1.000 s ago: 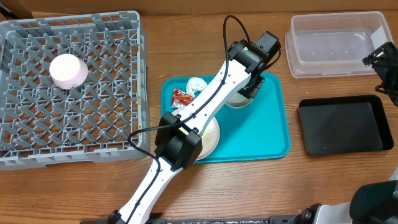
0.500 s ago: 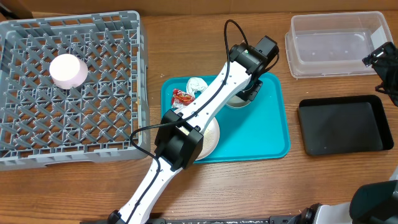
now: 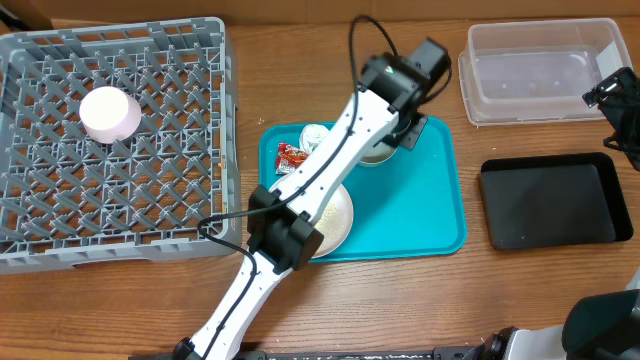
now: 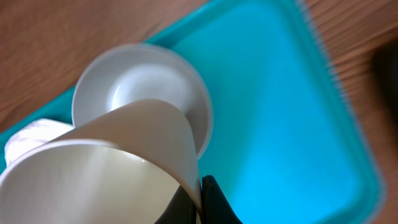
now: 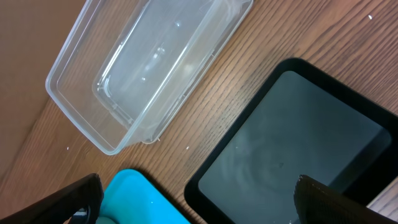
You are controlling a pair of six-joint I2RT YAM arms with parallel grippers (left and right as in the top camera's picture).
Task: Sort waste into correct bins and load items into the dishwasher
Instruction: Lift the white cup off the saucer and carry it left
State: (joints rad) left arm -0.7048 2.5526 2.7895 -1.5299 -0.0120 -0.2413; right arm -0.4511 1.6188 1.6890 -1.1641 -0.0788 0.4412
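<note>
A: Overhead: left arm [image 3: 330, 170] covers most of the large plate [image 3: 342, 228] and half the small dish [image 3: 378, 154] at the teal tray's [image 3: 430, 210] 12 o'clock.
B: Left wrist: cup [image 4: 106, 168] cut off at 6 and 9 o'clock; left claw [image 4: 200, 204] shows only a dark sliver. Tissue [image 4: 25, 134] clipped at 9. Blur toward 2.
A: Right wrist: right claw [image 5: 198, 202] fingers cut at 5 and 7 o'clock; black tray [image 5: 292, 143] runs off at 4.

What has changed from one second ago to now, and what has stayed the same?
The left gripper closed on the rim of the pale cup and began lifting it off the teal plastic tray. The open right gripper, red snack wrapper, grey plastic dish rack, clear tub and black tray stayed put.
</note>
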